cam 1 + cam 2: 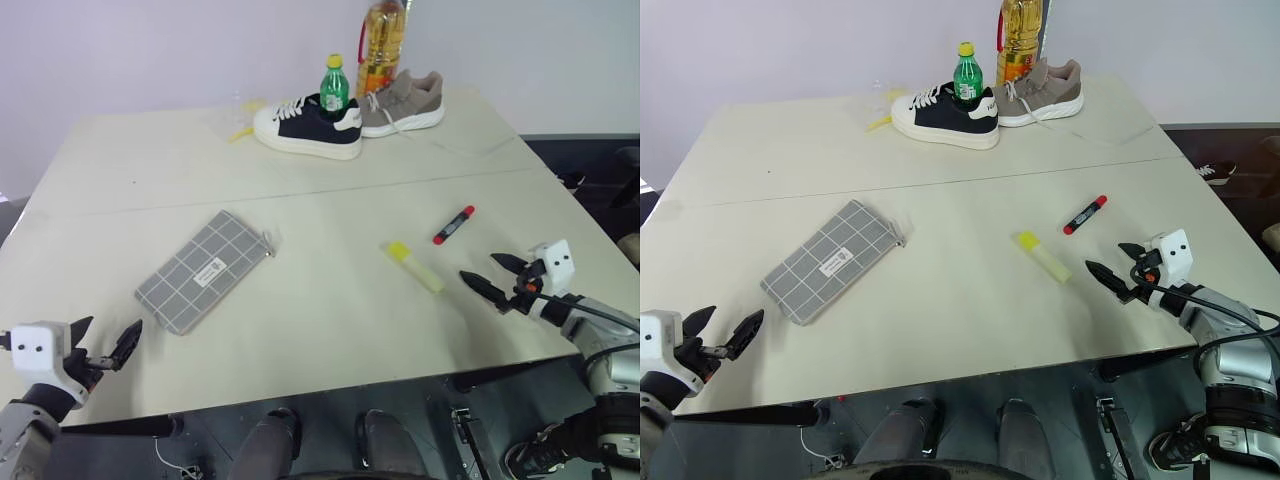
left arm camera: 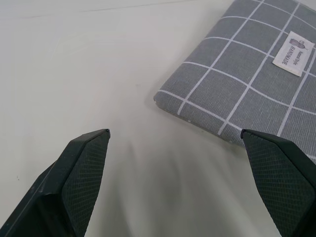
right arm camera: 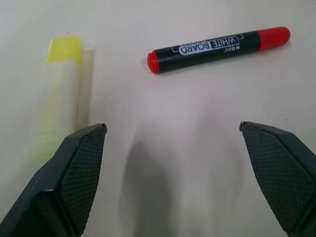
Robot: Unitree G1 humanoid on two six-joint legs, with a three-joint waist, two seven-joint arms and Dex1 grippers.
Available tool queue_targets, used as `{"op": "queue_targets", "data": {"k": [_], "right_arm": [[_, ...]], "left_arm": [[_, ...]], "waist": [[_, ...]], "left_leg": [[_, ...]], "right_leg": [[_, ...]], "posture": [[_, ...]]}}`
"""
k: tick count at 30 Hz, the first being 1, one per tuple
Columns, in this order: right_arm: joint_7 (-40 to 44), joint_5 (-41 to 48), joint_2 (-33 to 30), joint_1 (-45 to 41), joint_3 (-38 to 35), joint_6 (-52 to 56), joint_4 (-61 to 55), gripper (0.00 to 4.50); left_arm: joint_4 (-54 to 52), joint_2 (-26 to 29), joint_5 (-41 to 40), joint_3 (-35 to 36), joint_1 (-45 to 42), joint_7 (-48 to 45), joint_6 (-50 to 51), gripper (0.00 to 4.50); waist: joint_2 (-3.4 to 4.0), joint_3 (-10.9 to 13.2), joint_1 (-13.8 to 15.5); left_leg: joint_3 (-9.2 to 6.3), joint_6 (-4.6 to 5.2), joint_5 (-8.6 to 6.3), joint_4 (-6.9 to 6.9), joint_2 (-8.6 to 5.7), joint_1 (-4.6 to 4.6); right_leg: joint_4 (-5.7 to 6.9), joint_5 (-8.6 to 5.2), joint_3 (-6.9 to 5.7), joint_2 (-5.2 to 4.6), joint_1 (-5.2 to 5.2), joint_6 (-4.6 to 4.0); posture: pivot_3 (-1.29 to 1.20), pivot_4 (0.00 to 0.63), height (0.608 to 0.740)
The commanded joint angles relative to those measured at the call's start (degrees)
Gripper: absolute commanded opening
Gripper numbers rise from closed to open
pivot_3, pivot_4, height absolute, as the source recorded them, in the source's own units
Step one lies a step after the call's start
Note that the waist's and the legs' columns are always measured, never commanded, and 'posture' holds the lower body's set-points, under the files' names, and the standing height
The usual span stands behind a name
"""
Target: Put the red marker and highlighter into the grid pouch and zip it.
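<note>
Grid pouch [image 2: 247, 84]: grey woven cloth, matt, with a sewn white label. Red marker [image 3: 217, 48]: smooth glossy plastic. Highlighter [image 3: 59, 94]: translucent plastic. Worktop [image 1: 330, 310]: smooth, matt cream. Claw fingers [image 3: 74, 182]: black, cross-hatched texture.

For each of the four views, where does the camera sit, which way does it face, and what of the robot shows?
Left eye: head, facing forward and down at the table; left gripper and right gripper show, open.
Right eye: same head, same scene, both grippers.
Left wrist: along its own fingers toward the grid pouch.
Right wrist: along its own fingers toward the red marker and highlighter.
Shared: both eye views show pouch, marker, highlighter.
</note>
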Motion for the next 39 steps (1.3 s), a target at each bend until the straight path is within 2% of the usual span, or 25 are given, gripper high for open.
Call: {"op": "queue_targets", "data": {"k": [1,11,18,22,25,28,31,32,39], "right_arm": [[-0.5,0.8,-0.5,-0.7,-1.0,0.4,-3.0,4.47],[-0.3,1.2,0.8,-2.5,0.7,0.8,-4.7,4.47],[-2.1,1.0,5.9,-6.8,8.1,5.8,-14.3,4.47],[-4.3,1.5,11.2,-10.7,12.4,7.4,-19.1,4.47],[-5.1,1.7,15.3,-13.3,16.3,9.7,-20.6,3.6],[-8.2,-4.3,20.8,-17.1,26.0,10.7,-19.7,2.16],[-11.2,-6.3,26.2,-19.5,30.0,11.6,-18.8,0.44],[-12.0,-7.1,27.7,-20.2,31.3,11.8,-18.3,0.04],[-20.1,-16.2,40.1,-29.2,39.9,11.9,-5.9,0.04]], "left_arm": [[-0.4,0.0,0.2,0.7,0.2,0.4,-1.4,4.5],[0.0,-1.0,1.0,0.5,-1.0,2.1,-2.0,4.5],[-0.6,-3.9,4.3,-1.0,-2.5,6.1,-5.8,4.5],[-1.0,-5.1,5.2,-2.9,-2.3,6.5,-6.9,4.5],[-0.4,-4.9,4.9,-3.5,-2.9,5.9,-7.2,4.5],[-1.0,-4.3,3.3,-3.7,-2.6,3.7,-7.2,4.5],[-0.9,-3.2,5.5,-3.9,-1.5,3.1,-8.6,4.5],[-0.6,-2.6,6.6,-4.0,-1.0,2.8,-9.4,4.5],[2.6,2.6,13.3,-4.5,2.6,-0.2,-15.5,4.5]], "waist": [[0.0,0.0,0.0],[0.0,0.0,0.0],[-0.01,0.0,-0.1],[-0.03,0.0,0.0],[-0.14,-0.1,0.0],[-0.18,-0.1,-0.2],[-0.16,-0.1,-0.2],[-0.17,-0.1,-0.2],[-0.1,-0.1,-0.5]], "left_leg": [[0.0,0.0,0.0,0.0,0.0,-0.01],[0.0,0.0,0.0,0.0,0.0,-0.01],[0.0,0.0,0.0,0.0,0.04,0.0],[0.0,0.0,0.0,0.0,0.03,-0.07],[-0.04,-0.01,0.0,0.0,0.03,-0.08],[-0.06,-0.01,0.01,0.0,0.03,-0.07],[-0.05,-0.02,0.01,-0.03,0.05,-0.08],[-0.05,-0.02,0.02,-0.03,0.04,-0.09],[-0.04,-0.09,0.05,-0.08,0.03,-0.06]], "right_leg": [[0.0,0.0,0.0,0.0,0.0,0.0],[0.0,0.0,0.0,0.0,0.0,0.0],[0.01,0.01,0.0,0.03,-0.02,0.0],[0.01,0.02,0.0,0.02,-0.09,0.01],[0.02,0.02,-0.03,0.04,-0.11,0.01],[0.03,0.03,-0.04,0.06,-0.12,-0.01],[0.11,0.05,-0.04,0.08,-0.24,-0.03],[0.11,0.05,-0.04,0.08,-0.25,-0.03],[0.23,0.09,-0.03,0.12,-0.59,-0.08]], "posture": [[0.0,0.15,0.74],[0.0,0.15,0.74],[0.0,0.15,0.74],[0.0,0.15,0.74],[0.0,0.15,0.74],[0.0,0.15,0.74],[0.0,0.15,0.74],[0.0,0.15,0.74],[0.0,0.15,0.74]]}}
